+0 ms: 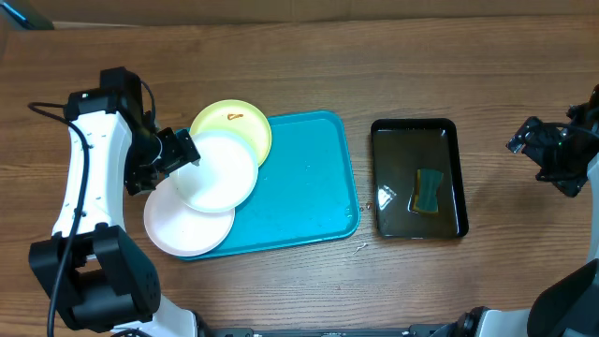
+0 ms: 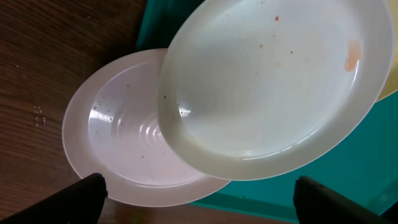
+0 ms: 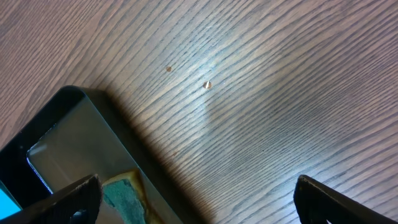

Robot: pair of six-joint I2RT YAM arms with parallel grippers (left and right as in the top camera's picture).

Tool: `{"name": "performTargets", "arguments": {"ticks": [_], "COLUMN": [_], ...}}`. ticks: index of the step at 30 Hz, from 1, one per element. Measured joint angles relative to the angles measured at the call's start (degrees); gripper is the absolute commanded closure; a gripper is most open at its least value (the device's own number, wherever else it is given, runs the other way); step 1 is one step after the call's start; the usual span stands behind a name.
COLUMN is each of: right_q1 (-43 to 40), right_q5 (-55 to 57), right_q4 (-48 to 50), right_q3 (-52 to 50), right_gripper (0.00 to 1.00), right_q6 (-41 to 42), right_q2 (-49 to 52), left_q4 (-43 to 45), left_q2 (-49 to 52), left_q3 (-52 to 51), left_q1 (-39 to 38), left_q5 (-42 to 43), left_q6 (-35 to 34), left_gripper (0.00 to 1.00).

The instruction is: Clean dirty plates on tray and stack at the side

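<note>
Left tool wide, by red-speckled white plate overlapping second white plate, right tool wide

Setting: robot lab bench was inferred | Evidence: wood-grain table was flanked by left arm at 9 o'clock, right arm at 3 o'clock.

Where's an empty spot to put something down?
The right half of the blue tray is bare, between the plates and its right rim. The wooden table is bare behind both trays and between the black tray and the right gripper. It's crowded at the blue tray's left end, where three plates overlap beside the left gripper.
</note>
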Motion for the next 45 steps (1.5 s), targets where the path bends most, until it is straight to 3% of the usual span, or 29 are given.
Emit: {"name": "performTargets", "arguments": {"ticks": [11, 24, 34, 45], "right_q1": [0.0, 0.0, 0.0, 0.0], "right_q5": [0.0, 0.0, 0.0, 0.0], "right_q4": [0.0, 0.0, 0.0, 0.0], "right_q3": [0.0, 0.0, 0.0, 0.0], "right_gripper": [0.0, 0.0, 0.0, 0.0], "right_q6": [0.0, 0.0, 0.0, 0.0], "right_q2": [0.0, 0.0, 0.0, 0.0], "left_q4": [-0.3, -1.5, 0.9, 10.4], "left_q2": [0.0, 0.0, 0.0, 0.0], "left_q3": [0.0, 0.0, -3.5, -14.2], "left_q1": [-5.7, -9.8, -3.3, -3.7], "left_q5": [0.0, -6.3, -9.8, -8.8], "left_q6": [0.0, -1.9, -4.9, -5.0], "left_gripper": [0.11, 0.07, 0.29, 0.42]}}
